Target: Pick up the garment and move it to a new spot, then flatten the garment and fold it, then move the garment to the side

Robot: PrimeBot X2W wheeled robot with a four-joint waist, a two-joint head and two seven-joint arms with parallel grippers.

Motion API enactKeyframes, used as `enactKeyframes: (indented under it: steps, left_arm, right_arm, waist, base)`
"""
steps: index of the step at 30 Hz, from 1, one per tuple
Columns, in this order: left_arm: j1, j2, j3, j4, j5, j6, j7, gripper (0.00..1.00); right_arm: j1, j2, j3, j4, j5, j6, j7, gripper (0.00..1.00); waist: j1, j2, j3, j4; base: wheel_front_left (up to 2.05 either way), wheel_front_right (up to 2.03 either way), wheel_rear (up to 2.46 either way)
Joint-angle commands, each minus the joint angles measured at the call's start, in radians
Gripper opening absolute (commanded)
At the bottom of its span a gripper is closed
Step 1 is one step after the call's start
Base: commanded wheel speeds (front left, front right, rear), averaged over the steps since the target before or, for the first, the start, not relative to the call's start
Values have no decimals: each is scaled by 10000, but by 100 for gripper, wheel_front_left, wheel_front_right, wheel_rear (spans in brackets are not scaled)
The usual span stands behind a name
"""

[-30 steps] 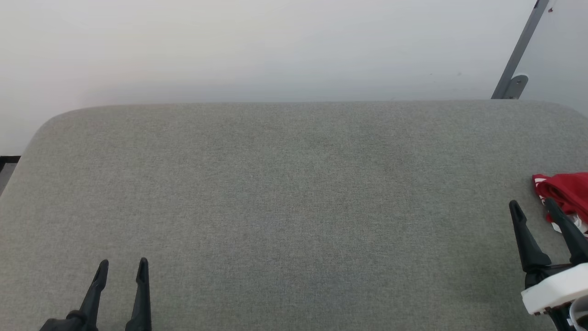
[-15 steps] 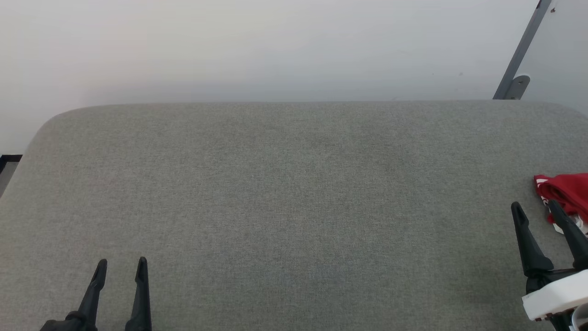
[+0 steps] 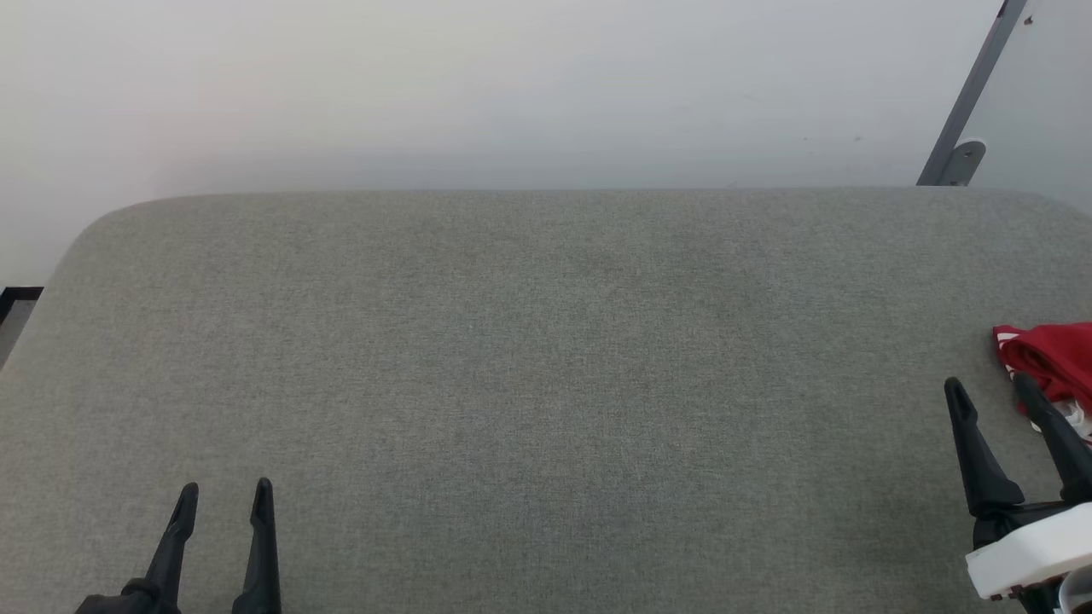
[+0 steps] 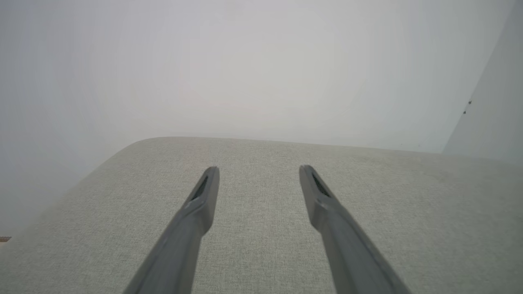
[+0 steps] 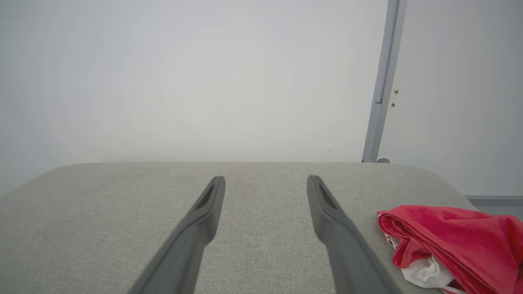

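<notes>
**Red garment [image 3: 1054, 354] just off the right gripper [image 3: 990, 384], at the surface's right edge**

Nearest the robot, the left gripper [image 3: 227, 486] hovers low at the lower left, fingers spread, with only bare cloth between them. At the lower right the right gripper is spread just as wide and holds nothing. The garment lies just beyond and to the right of its outer finger; in the head view that finger crosses the garment's near edge, while the right wrist view shows a gap between them, so contact looks unlikely. The right arm is by far the nearer one, since the left sits well apart across the grey fabric surface [image 3: 546, 341].

The garment is a loose layered bundle, red over white, cut by the frame edge, so its long axis cannot be told. Such a bundle at the side fits either a garment waiting to be picked up or one folded and set aside. Farther off are a pale wall [image 3: 512, 85] and a slanted metal post [image 3: 972, 94].
</notes>
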Motion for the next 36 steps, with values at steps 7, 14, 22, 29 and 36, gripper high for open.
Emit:
enactKeyframes:
  steps: [7, 14, 22, 29, 36]
  left_arm:
    - [56, -11, 42, 51, 104, 28, -52, 100]
    - [-4, -46, 56, 150, 39, -2, 16, 0]
    - [-173, -135, -21, 496, -883, 13, 207, 0]
    - [-496, -131, -58, 732, -2231, 13, 501, 0]
    - [-788, -139, -87, 956, -3453, 7, 769, 0]
  right_arm:
    - [143, 86, -46, -112, -58, -2, 93, 100]
    - [36, 107, 5, -74, -29, 0, 91, 0]
    - [36, 456, 56, 306, 702, 0, 203, 0]
    - [-142, 691, -21, 526, 1768, 0, 364, 0]
    - [-298, 910, -93, 724, 2742, 0, 514, 0]
  waist:
    - [0, -1, 21, 17]
    - [0, -1, 21, 24]
    - [0, -1, 24, 18]
    - [0, -1, 26, 9]
    - [0, -1, 28, -1]
  base:
    - [0, 0, 0]
    - [0, 0, 0]
    - [0, 0, 0]
    - [0, 0, 0]
    - [0, 0, 0]
